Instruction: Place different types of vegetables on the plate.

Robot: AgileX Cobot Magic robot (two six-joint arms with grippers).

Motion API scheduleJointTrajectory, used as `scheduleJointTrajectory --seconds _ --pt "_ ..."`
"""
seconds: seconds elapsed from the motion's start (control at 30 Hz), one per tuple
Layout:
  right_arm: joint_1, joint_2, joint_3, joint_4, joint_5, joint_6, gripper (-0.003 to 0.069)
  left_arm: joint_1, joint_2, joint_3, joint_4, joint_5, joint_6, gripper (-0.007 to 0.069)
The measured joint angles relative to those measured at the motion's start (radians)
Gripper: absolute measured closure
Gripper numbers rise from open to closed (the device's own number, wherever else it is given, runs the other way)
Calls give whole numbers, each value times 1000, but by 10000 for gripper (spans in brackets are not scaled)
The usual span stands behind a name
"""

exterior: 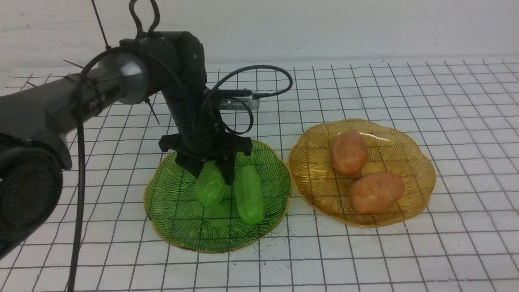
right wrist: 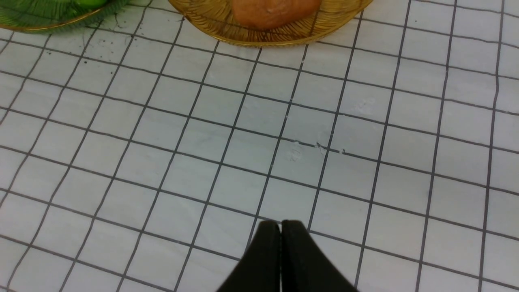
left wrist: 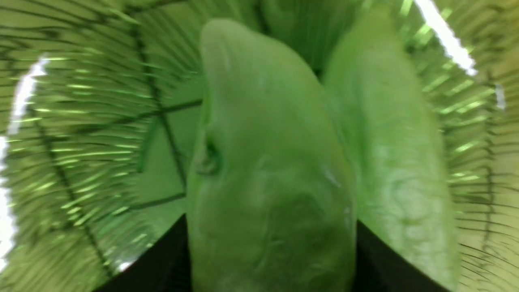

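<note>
Over green plate [exterior: 170, 229], left arm [exterior: 182, 81] angled down, left hand [exterior: 213, 175] gripping tilted cucumber [exterior: 209, 190]

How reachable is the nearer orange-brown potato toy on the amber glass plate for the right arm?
Probably yes: only bare grid tablecloth lies between the shut right gripper and that potato toy; jaws must open first.

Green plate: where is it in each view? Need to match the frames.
Front: green plate, left of centre, under the left gripper.
Left wrist: green plate fills the background behind the cucumber.
Right wrist: green plate, a sliver at the frame's edge, beside the amber plate.
Shared landmark: grid cloth; left wrist shows it through the glass.
</note>
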Motion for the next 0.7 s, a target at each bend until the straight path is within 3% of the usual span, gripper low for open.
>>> scheduleJointTrajectory --seconds 0.2,0.47,0.6,0.7 --pt "0 0 0 0 11 0 664 -8 -1 0 -1 0 5 135" --pt "0 -41 2 3 0 22 664 -8 -97 23 -2 0 28 125" --pt "0 -88 56 -3 -121 22 664 -8 -198 74 -2 0 78 132" --pt "0 -108 152 -5 -336 13 664 -9 -271 106 -2 3 110 183"
